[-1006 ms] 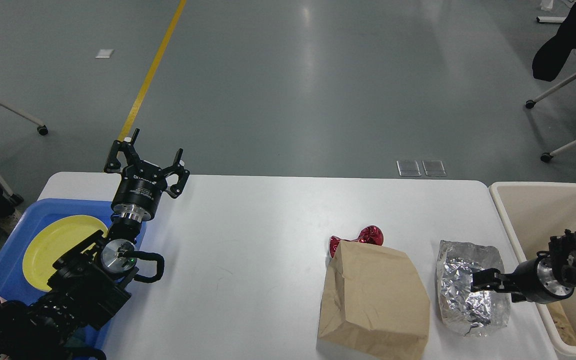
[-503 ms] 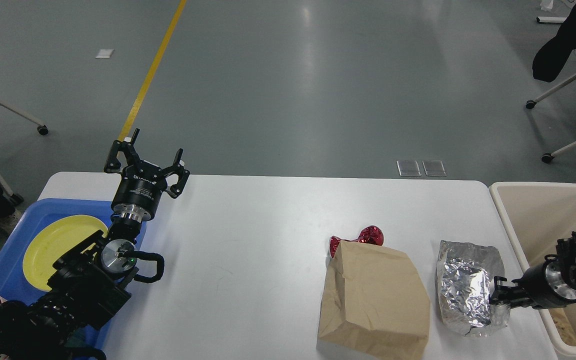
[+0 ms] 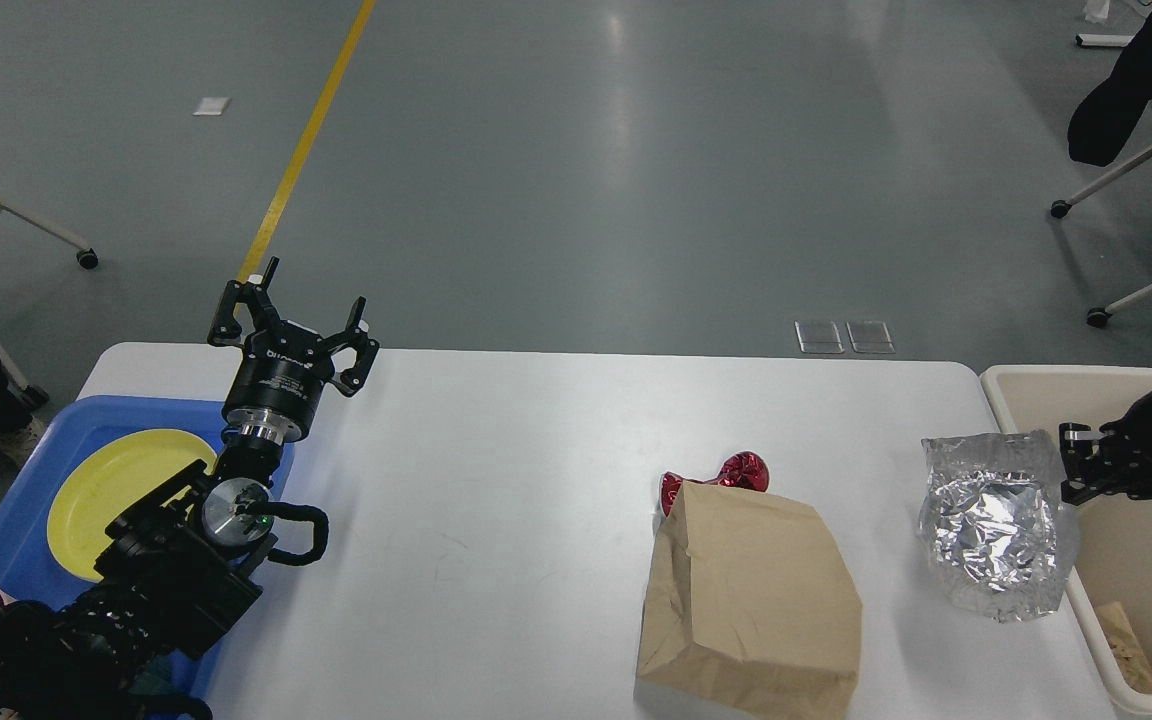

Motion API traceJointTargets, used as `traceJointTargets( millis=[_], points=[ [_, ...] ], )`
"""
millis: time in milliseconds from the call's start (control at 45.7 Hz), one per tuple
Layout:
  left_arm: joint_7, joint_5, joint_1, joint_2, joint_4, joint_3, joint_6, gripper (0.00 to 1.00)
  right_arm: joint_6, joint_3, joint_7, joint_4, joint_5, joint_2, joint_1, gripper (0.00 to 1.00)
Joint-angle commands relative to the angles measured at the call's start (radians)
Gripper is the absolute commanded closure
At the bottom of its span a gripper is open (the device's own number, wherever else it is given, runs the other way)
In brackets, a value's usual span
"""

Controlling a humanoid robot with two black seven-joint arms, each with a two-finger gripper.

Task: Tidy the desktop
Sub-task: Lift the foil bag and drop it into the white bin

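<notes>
The white desktop [image 3: 516, 480] fills the lower view. A brown paper bag [image 3: 751, 600] lies flat at its right, with a shiny red wrapper [image 3: 736, 472] poking out behind its top edge. A crumpled silver foil bag [image 3: 998, 525] hangs lifted above the desktop's right edge, pinched at its upper right corner by my right gripper [image 3: 1074, 465], which is shut on it. My left gripper [image 3: 294, 318] stands open and empty over the desktop's far left corner.
A blue tray [image 3: 31, 445] with a yellow plate [image 3: 121, 480] sits at the left edge under my left arm. A cream bin [image 3: 1086, 385] stands off the right edge with brown scraps [image 3: 1126, 632] inside. Rolling chairs stand on the floor beyond.
My right gripper closed on the foil bag's right side and lifted it up and rightward toward the bin. The left arm has not moved.
</notes>
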Motion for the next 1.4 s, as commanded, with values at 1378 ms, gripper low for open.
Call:
traceJointTargets(
  millis=[1378],
  points=[
    [0.0,0.0,0.0,0.0,0.0,0.0,0.0,0.03,-0.943,0.376,0.002,-0.501,0.368,0.006,-0.698,1.0]
  ],
)
